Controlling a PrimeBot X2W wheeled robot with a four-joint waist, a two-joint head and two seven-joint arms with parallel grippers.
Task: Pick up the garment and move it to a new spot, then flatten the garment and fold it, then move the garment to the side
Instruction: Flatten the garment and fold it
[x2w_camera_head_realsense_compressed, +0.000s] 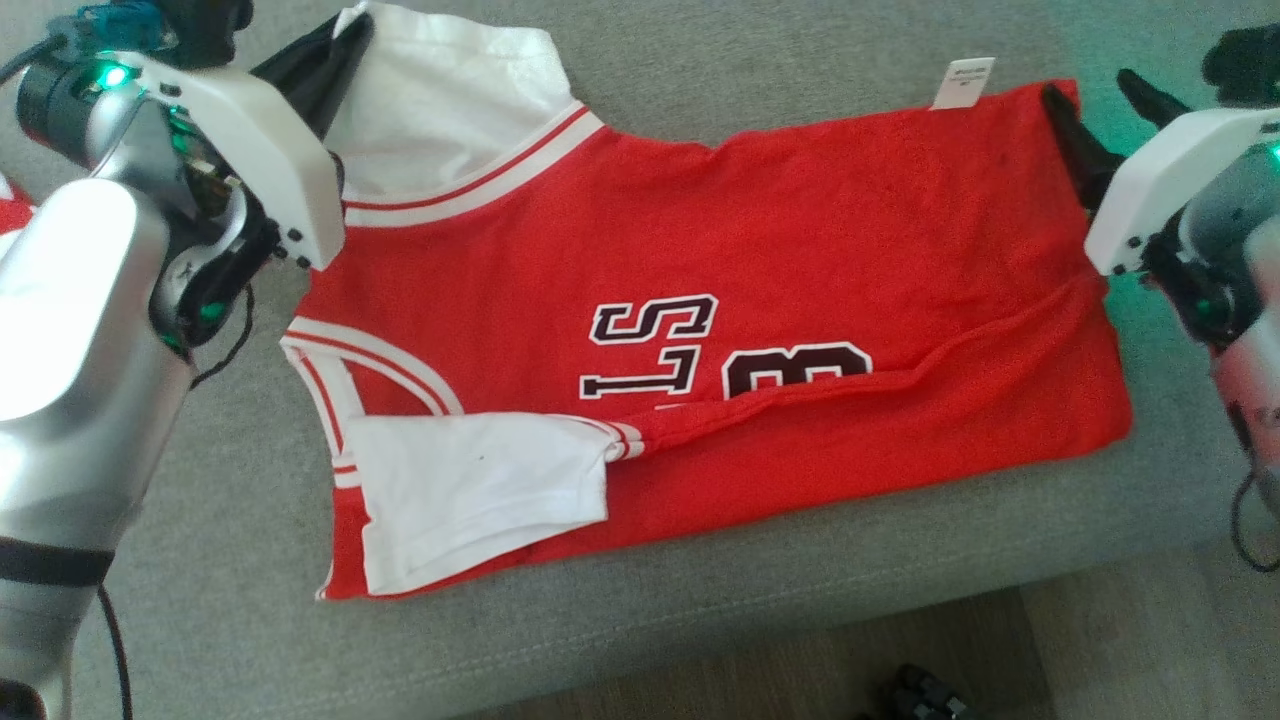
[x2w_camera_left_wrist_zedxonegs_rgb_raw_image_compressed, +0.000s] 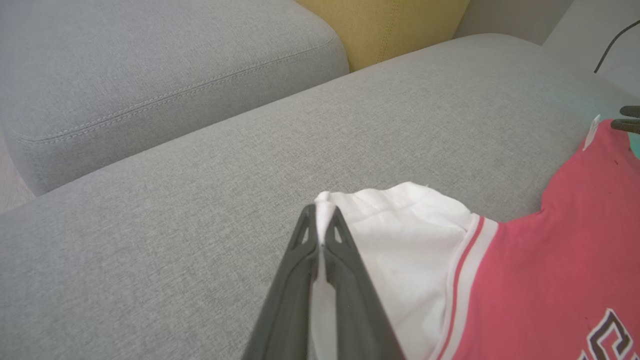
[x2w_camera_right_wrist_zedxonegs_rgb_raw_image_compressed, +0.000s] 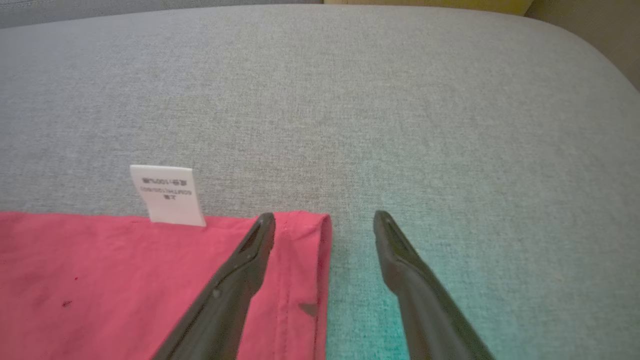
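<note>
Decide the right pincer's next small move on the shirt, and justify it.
Probably close the right pincer on the red hem corner. It stands open astride that corner, one finger over the shirt, one over the sofa, while the left pincer is shut on the white sleeve. Gripping both ends would let the shirt be lifted.

Grey fabric sofa seat (x2w_camera_head_realsense_compressed: 700, 60), stitched grey cushion (x2w_camera_left_wrist_zedxonegs_rgb_raw_image_compressed: 150, 75) behind, mustard-yellow cushion (x2w_camera_left_wrist_zedxonegs_rgb_raw_image_compressed: 395, 25) beside it, brownish floor (x2w_camera_head_realsense_compressed: 1100, 640) below
</note>
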